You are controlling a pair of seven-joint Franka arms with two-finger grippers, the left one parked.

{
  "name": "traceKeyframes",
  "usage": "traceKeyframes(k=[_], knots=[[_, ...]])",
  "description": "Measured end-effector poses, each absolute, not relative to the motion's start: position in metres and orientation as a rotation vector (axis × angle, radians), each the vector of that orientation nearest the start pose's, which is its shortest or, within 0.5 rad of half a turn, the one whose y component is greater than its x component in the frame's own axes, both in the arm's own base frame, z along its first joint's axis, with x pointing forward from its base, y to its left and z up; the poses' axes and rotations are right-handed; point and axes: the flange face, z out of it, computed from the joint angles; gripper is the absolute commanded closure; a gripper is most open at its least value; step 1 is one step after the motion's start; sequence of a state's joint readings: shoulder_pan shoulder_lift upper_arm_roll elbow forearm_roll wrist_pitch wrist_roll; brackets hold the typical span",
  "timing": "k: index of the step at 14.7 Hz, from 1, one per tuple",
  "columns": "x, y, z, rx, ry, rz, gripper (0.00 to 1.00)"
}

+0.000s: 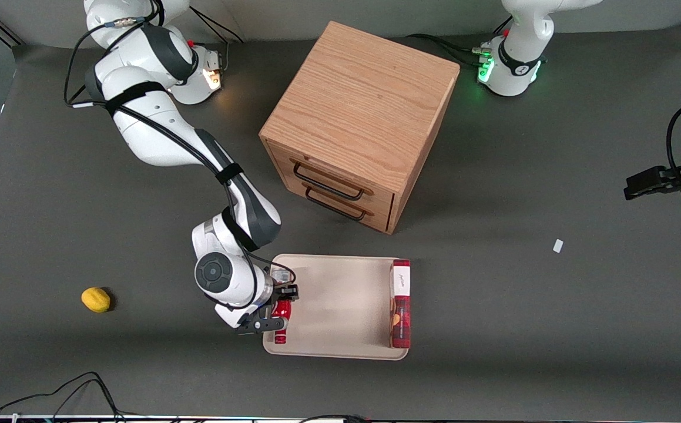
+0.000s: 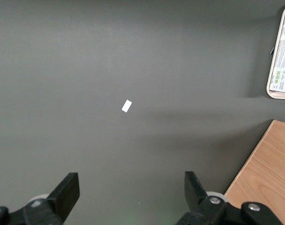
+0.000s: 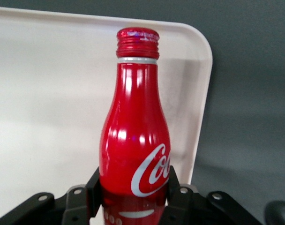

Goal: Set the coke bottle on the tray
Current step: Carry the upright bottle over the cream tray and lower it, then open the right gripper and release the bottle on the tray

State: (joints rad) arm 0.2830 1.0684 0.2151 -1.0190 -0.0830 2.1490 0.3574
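My right gripper [image 1: 277,311] is shut on the red coke bottle [image 1: 282,322], holding it lying lengthwise over the beige tray [image 1: 334,305] at the tray's edge toward the working arm's end. In the right wrist view the fingers [image 3: 93,187] clamp both sides of the bottle [image 3: 135,136] on its red lower body, and its red cap points along the tray [image 3: 48,93] near a rounded corner. I cannot tell whether the bottle touches the tray.
A long red box with a white end [image 1: 400,302] lies on the tray's edge toward the parked arm. The wooden drawer cabinet [image 1: 358,117] stands farther from the front camera than the tray. A yellow lemon [image 1: 96,299] lies toward the working arm's end. A white scrap [image 1: 558,245] lies toward the parked arm.
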Motion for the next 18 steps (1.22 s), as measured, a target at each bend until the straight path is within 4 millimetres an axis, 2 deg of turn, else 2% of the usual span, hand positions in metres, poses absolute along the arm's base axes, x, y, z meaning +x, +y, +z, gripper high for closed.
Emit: traceKeyframes(k=[4, 5, 7, 8, 18], knots=[[0.720, 0.316, 0.193, -3.005, -0.083, -0.036, 0.49], [0.720, 0.316, 0.193, -3.005, -0.082, -0.036, 0.42], [0.720, 0.316, 0.192, -3.005, -0.079, -0.034, 0.09], [0.720, 0.316, 0.191, -3.005, -0.070, -0.032, 0.00], [0.721, 0.318, 0.185, -2.988, -0.044, -0.082, 0.00]])
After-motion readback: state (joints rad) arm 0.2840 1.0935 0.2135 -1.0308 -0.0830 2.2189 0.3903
